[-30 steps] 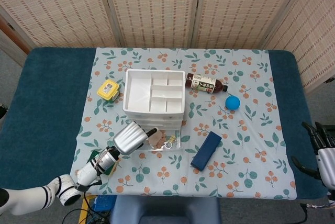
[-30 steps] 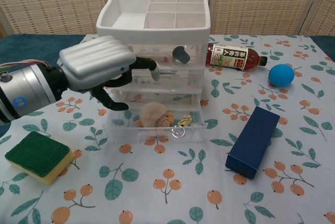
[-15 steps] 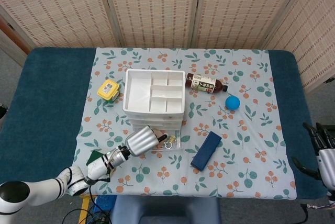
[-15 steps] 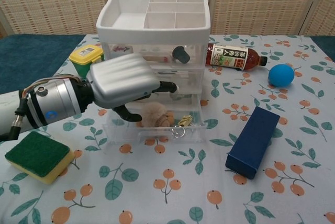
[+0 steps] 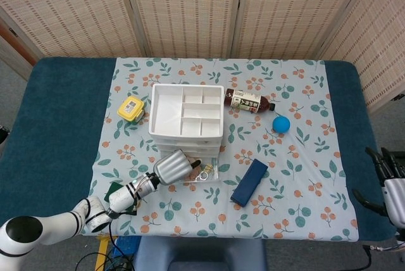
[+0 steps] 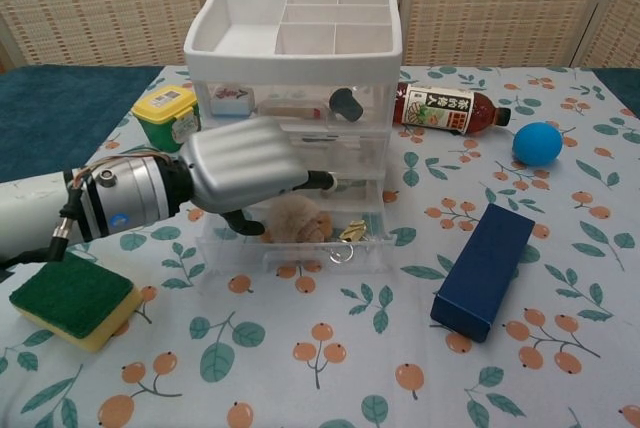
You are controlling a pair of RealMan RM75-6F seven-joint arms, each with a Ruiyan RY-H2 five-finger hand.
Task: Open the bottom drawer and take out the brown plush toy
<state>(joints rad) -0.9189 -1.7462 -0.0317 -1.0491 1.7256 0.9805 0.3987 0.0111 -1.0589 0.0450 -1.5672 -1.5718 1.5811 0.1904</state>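
The white drawer unit [image 6: 300, 48] stands mid-table, and its clear bottom drawer [image 6: 300, 253] is pulled out toward me. The brown plush toy [image 6: 297, 220] lies inside it, next to a small gold item [image 6: 352, 231]. My left hand [image 6: 245, 163] reaches in from the left, low over the open drawer. Its fingers stretch above the toy and its thumb hangs at the toy's left side. I see no firm grip on the toy. In the head view the left hand [image 5: 172, 166] covers the drawer's left half. My right hand [image 5: 387, 179] rests off the table's right edge, fingers apart and empty.
A green-and-yellow sponge [image 6: 72, 298] lies at the front left, under my left forearm. A yellow-lidded tub [image 6: 168, 113] stands left of the drawers. A tea bottle [image 6: 450, 110], a blue ball [image 6: 537, 143] and a navy box [image 6: 484, 270] are on the right.
My left hand has moved right and down, from beside the drawers' left front to just over the plush toy in the open bottom drawer. The right hand stayed put.
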